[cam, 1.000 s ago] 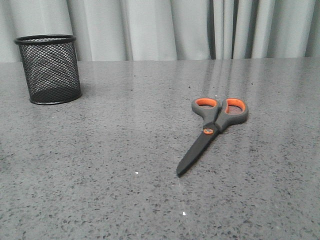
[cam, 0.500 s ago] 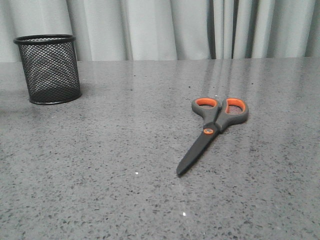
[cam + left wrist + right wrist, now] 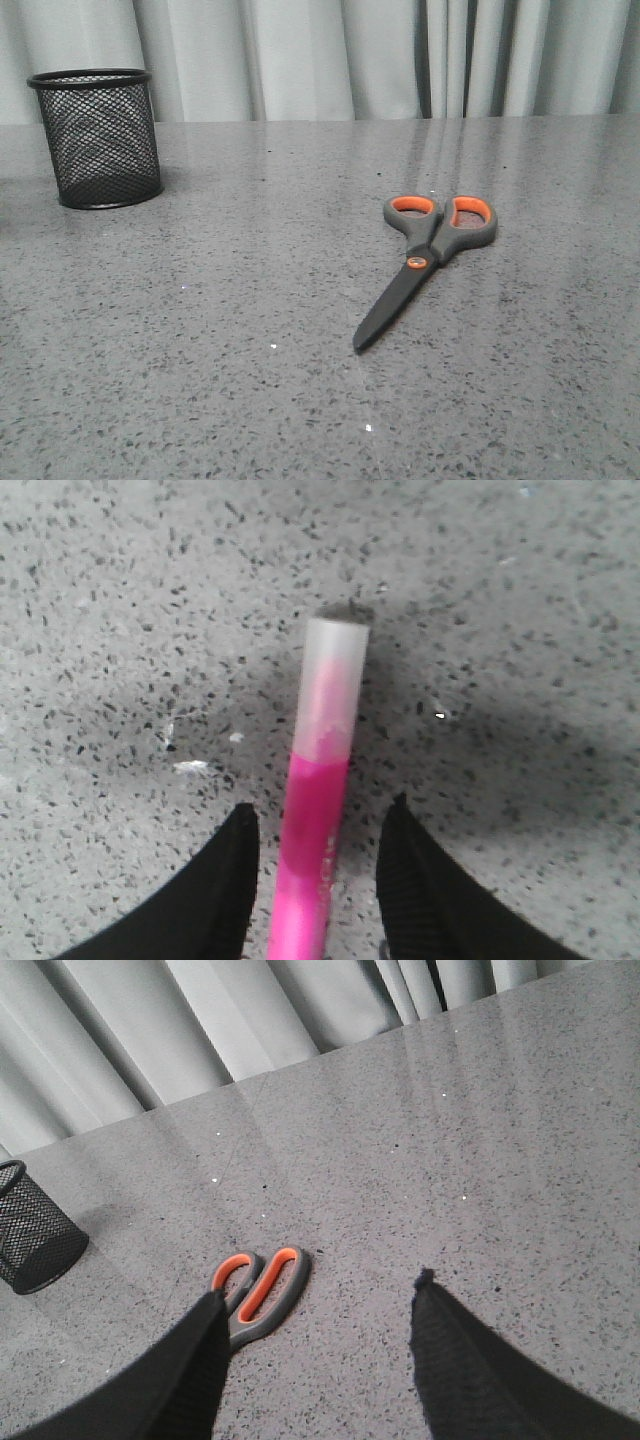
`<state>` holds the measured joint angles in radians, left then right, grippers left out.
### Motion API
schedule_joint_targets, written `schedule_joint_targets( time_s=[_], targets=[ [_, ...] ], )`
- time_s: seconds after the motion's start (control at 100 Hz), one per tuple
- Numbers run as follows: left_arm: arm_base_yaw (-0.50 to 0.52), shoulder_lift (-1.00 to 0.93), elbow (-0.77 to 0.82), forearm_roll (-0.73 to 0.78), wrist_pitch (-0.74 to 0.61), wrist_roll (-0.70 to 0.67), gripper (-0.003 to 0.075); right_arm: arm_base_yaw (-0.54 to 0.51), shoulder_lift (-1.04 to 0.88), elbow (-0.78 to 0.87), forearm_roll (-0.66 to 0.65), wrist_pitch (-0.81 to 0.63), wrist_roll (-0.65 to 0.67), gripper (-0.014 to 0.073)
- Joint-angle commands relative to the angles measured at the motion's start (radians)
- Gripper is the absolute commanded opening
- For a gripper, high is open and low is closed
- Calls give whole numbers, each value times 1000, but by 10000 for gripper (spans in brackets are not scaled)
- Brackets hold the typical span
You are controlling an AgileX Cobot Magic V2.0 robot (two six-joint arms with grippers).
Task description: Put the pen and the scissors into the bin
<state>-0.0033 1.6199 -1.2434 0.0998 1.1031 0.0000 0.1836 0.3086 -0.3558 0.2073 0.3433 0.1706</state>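
The table carries everything. The bin stands upright and empty as far as I can see through its mesh, far off my right end effector, which is held open, nearly level, short of the scissors lying flat. My left end effector is open, straddling the pen, placed so its fingers can close on the barrel.

Speckled grey stone-look tabletop with a faint sheen; bin of black wire mesh; scissors matt dark grey with orange plastic-looking loop linings; pen glossy magenta plastic, frosted translucent cap; pale cloth curtain behind.
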Motion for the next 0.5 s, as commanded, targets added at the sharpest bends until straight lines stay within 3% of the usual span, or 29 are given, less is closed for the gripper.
schedule_joint_targets(
  time_s=[0.0,0.3,0.37,0.45,0.49],
  targets=[
    [4,-16,-31,1,-26,0,264,1,18,-37,0,-72,-10,369],
    [4,36,-31,-44,-42,0,254,1,18,-37,0,-72,-10,369],
    [4,38,-31,-47,-49,16,169,1,18,-37,0,-72,-10,369],
    [4,18,-31,-84,-96,47,-8,1,18,-37,0,-72,-10,369],
    [4,-6,-31,-125,-150,58,-15,1,18,-37,0,-72,-10,369]
  ],
)
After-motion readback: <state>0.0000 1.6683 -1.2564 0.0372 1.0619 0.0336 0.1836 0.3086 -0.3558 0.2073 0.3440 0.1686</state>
